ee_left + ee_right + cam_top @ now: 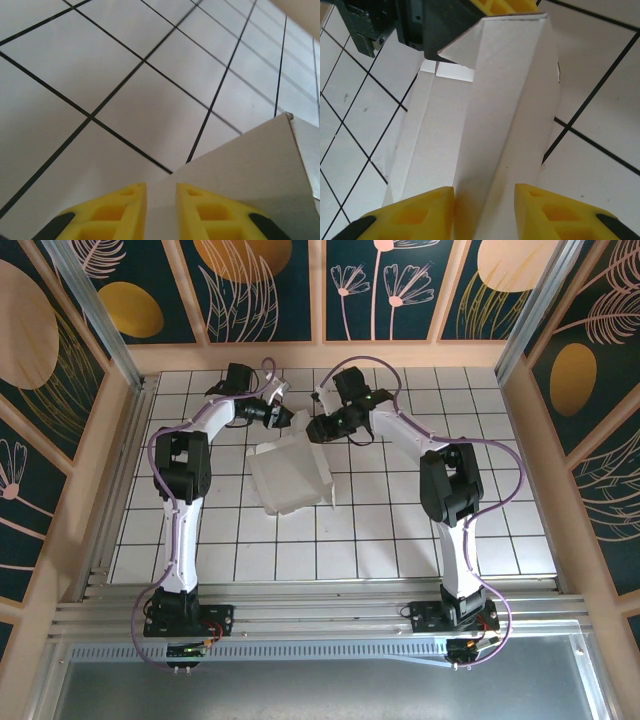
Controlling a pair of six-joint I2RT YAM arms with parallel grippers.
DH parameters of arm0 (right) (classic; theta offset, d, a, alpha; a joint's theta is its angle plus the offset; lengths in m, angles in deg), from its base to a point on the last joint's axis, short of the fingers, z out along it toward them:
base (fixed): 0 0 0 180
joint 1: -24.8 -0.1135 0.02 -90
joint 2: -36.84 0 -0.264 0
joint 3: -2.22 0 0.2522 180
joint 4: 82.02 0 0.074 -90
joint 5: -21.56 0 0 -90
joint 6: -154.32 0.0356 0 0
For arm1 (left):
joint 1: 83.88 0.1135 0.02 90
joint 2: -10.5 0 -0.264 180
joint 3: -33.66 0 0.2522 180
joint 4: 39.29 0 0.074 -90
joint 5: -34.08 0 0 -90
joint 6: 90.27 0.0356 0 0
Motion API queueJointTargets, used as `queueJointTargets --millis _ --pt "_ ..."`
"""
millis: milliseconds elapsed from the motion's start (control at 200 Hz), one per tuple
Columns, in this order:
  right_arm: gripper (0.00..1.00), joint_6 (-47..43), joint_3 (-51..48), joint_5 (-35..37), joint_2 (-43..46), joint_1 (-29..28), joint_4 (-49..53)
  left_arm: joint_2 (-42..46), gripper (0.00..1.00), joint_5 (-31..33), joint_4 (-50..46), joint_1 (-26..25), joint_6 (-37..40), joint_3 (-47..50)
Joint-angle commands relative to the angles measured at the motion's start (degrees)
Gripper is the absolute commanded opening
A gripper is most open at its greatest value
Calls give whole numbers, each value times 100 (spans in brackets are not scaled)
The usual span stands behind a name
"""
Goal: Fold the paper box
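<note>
The paper box (290,480) is a white cardboard piece, partly folded up, lying mid-table on the tiles. My left gripper (288,420) is at its far edge. In the left wrist view the yellow fingers (125,210) stand slightly apart, with a corner flap of the paper box (250,170) running into the gap; my left gripper (161,186) is open. My right gripper (318,428) is at the far right corner. Its fingers (420,215) straddle a raised folded ridge of the paper box (490,100), and my right gripper (484,189) is part open.
The white tiled table (400,530) has black grid lines. Wooden walls (320,355) enclose it at the back and sides, with aluminium posts at the corners. The left arm's dark wrist (415,25) hangs just beyond the ridge, close to my right gripper.
</note>
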Motion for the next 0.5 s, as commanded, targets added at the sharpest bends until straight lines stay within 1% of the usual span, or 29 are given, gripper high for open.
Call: queueJointTargets --millis 0,85,160,180,255,335,420,495 --pt "37 -61 -6 534 -300 -21 282 264 25 -407 -1452 -133 1529 25" --pt "37 -53 2 521 -302 -28 278 169 26 -345 -1955 -131 2030 -188" --pt "37 -68 15 516 -323 -39 287 51 26 -474 -2110 -132 2129 -378" --pt "37 -70 29 525 -327 -39 295 12 26 -504 -2350 -132 2223 -434" --pt "37 -69 65 534 -353 -48 335 -84 26 -531 -2784 -131 2575 -607" --pt "37 -87 48 534 -345 -57 328 -64 26 -499 -3053 -123 2849 -602" --pt "37 -110 34 556 -347 -57 350 8 28 -395 -3379 -87 3111 -569" --pt "37 -114 31 569 -345 -57 346 113 30 -311 -3469 -34 3186 -428"
